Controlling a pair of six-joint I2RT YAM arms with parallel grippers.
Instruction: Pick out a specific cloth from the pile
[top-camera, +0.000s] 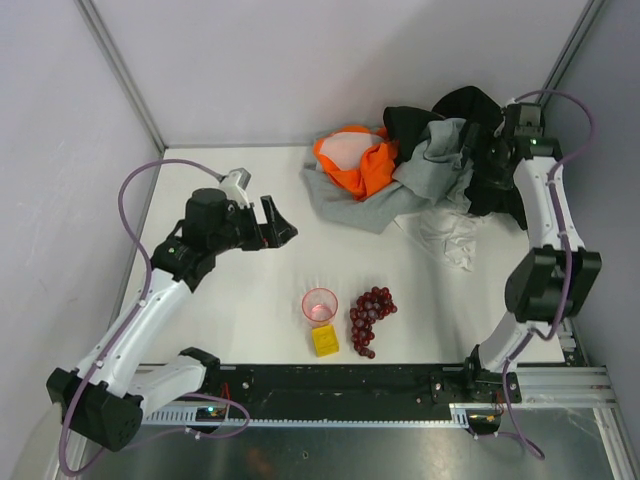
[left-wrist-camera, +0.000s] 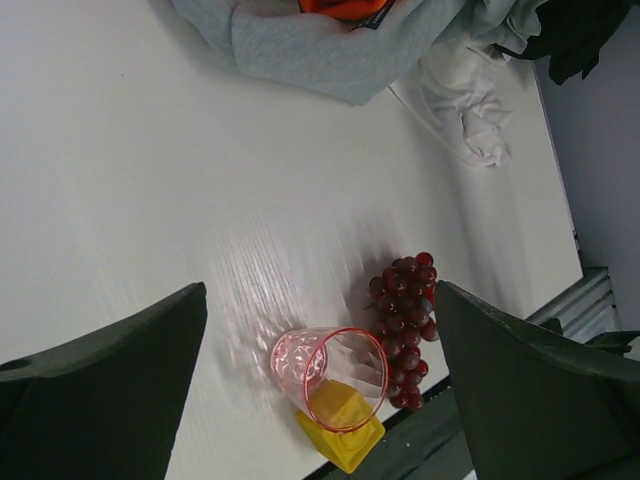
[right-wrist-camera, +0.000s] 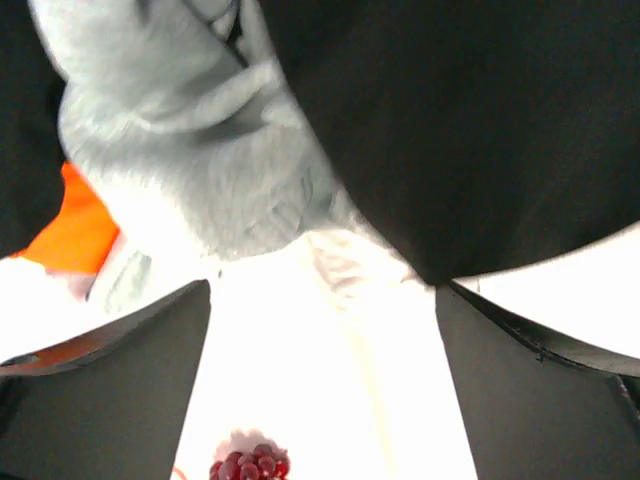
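Note:
The pile (top-camera: 410, 165) of black, grey and orange garments lies at the back right of the table. The white cloth (top-camera: 450, 232) trails out of its near right side; it also shows in the left wrist view (left-wrist-camera: 465, 95) and, overexposed, in the right wrist view (right-wrist-camera: 345, 265). My right gripper (top-camera: 497, 158) hovers open over the pile's right part, above black and grey fabric, holding nothing. My left gripper (top-camera: 280, 228) is open and empty over bare table, left of the pile.
A pink cup (top-camera: 320, 304) stands near the front edge, with a yellow block (top-camera: 325, 340) in front of it and a bunch of dark red grapes (top-camera: 370, 317) to its right. Walls close the back and both sides.

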